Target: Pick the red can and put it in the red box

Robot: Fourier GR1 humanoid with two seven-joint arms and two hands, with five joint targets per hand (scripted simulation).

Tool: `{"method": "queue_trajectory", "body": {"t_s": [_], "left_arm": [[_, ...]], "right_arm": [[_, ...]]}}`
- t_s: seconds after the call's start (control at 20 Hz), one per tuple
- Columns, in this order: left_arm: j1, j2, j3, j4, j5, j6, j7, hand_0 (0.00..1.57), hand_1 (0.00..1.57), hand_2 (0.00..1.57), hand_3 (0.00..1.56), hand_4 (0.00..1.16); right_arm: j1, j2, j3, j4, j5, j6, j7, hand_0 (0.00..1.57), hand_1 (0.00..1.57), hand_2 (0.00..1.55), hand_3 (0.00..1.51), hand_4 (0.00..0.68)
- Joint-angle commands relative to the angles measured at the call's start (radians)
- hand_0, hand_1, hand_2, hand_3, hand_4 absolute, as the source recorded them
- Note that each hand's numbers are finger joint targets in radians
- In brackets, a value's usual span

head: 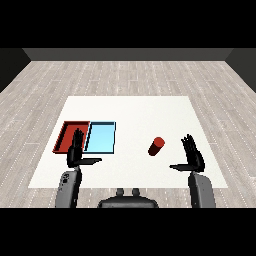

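The red can [156, 146] stands upright on the white table [130, 112], right of centre. My right hand [193, 157] is raised to the can's right and a little nearer me, apart from it, fingers straight and thumb pointing left. The red tray [66, 130] lies at the left side of the table, with the light blue tray [101, 137] touching its right side. My left hand [76, 152] hovers in front of the red tray's near right corner, open, fingers up and thumb pointing right, covering part of the tray's rim. Neither hand holds anything.
Both trays hold nothing. The table's far half shows bare white surface, and grey wooden floor [130, 75] surrounds it. My grey forearms [68, 187] come in from the lower corners.
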Motion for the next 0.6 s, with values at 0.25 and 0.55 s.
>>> {"method": "queue_trajectory", "body": {"t_s": [0.25, 0.55], "left_arm": [[0.0, -0.009, 0.0, 0.066, -0.024, -0.002, -0.077, 0.0, 0.0, 0.0, 0.0, 0.0], [0.002, 0.018, 0.029, 0.048, 0.005, -0.031, -0.056, 0.0, 0.0, 0.0, 0.0, 0.0]], "right_arm": [[-0.059, -0.002, -0.023, 0.056, -0.019, 0.021, 0.028, 0.0, 0.0, 0.0, 0.0, 0.0], [-0.119, 0.043, 0.017, 0.156, 0.042, -0.026, -0.02, 0.0, 0.0, 0.0, 0.0, 0.0]]}}
